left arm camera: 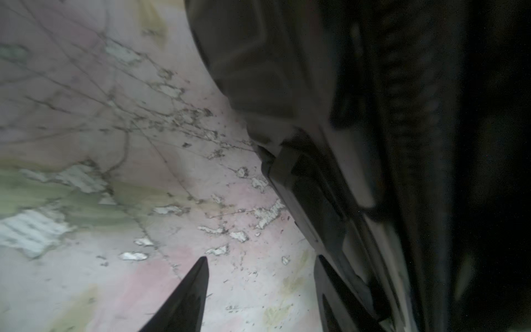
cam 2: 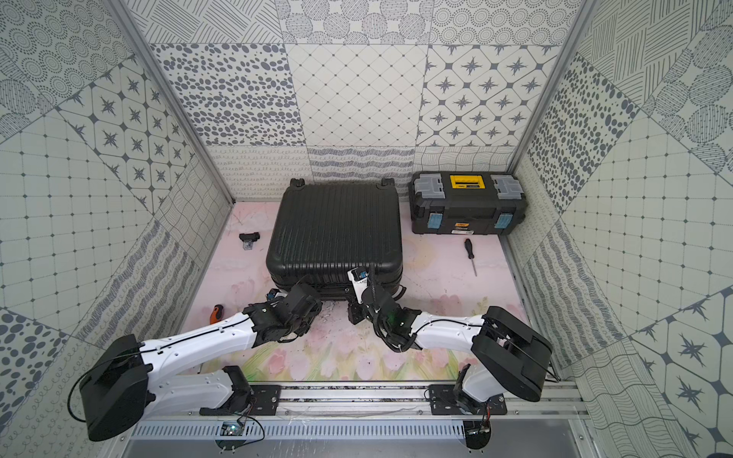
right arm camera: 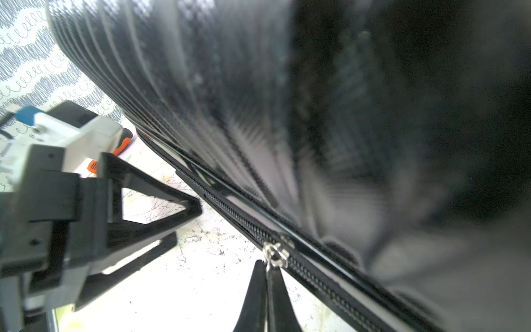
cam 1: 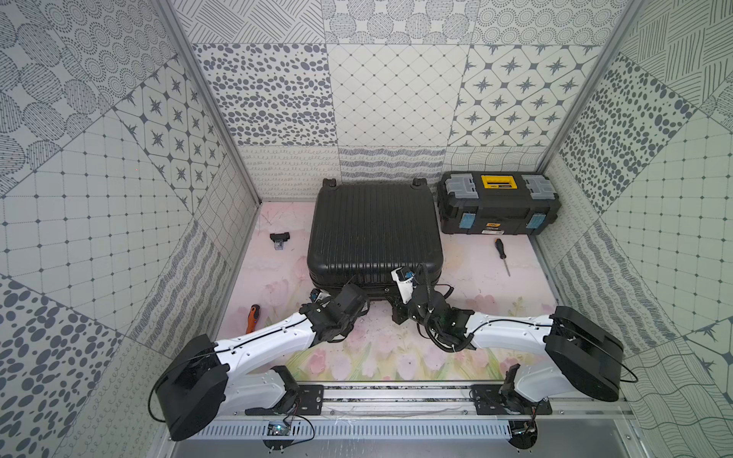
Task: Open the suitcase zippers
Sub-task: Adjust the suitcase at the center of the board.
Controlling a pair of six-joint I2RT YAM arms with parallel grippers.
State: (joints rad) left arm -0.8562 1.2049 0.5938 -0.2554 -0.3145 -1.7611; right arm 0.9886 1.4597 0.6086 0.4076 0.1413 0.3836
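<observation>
The black ribbed suitcase [cam 1: 375, 234] [cam 2: 335, 234] lies flat in the middle of the floor, and both arms reach its near side. The zipper track [right arm camera: 244, 221] runs along that narrow side seam. My right gripper [right arm camera: 268, 266] is shut on the small silver zipper pull [right arm camera: 275, 254], its fingers pressed together just below the track. My left gripper [left arm camera: 261, 276] is open with only bare floor between its fingers. One left finger [left arm camera: 324, 281] rests close against the suitcase side. In the right wrist view the left gripper [right arm camera: 186, 224] stands beside the seam, apart from the pull.
A black toolbox [cam 1: 497, 202] with yellow and grey lid parts stands at the back right. A screwdriver [cam 1: 501, 255] lies in front of it. An orange-handled tool [cam 1: 252, 317] lies by the left arm, and a small black part [cam 1: 279, 238] lies left of the suitcase.
</observation>
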